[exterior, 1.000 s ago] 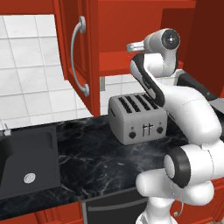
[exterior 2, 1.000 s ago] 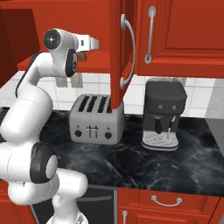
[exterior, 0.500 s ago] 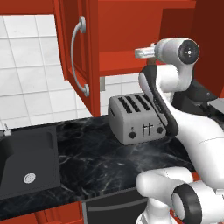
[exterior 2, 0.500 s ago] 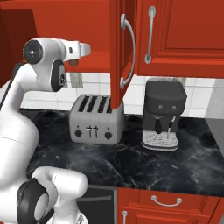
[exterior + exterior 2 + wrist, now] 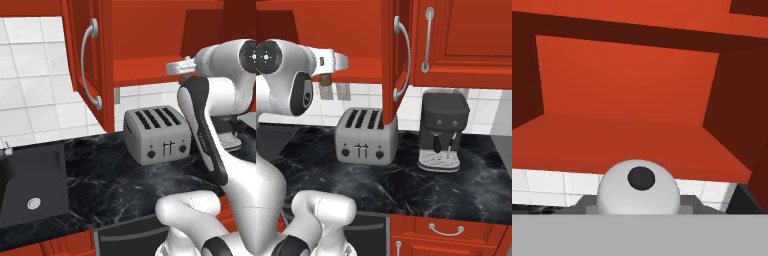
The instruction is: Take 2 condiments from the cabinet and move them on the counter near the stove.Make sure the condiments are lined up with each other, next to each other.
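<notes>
My gripper [image 5: 326, 75] hangs just in front of the open red cabinet [image 5: 145, 75], level with its inner shelf [image 5: 627, 145]. It is shut on a small brown mill [image 5: 326, 80] with a pale grey domed top [image 5: 639, 192]. From the left side the mill [image 5: 188, 79] shows as a brown stub under the hand, above the toaster. The cabinet door [image 5: 393, 60] stands swung out with its curved silver handle [image 5: 90, 65]. Black marble counter [image 5: 115, 185] runs below. The dark-capped mill and the stove are out of view.
A silver four-slot toaster [image 5: 366, 137] stands on the counter under the cabinet. A black coffee machine [image 5: 443, 130] sits to its right. A black sink basin [image 5: 30, 185] lies at the counter's left end. Red drawers [image 5: 446, 230] front the counter.
The hand with the mill has drawn back out of the cabinet and dropped slightly. The arm's upper joints have swung outward toward the base.
</notes>
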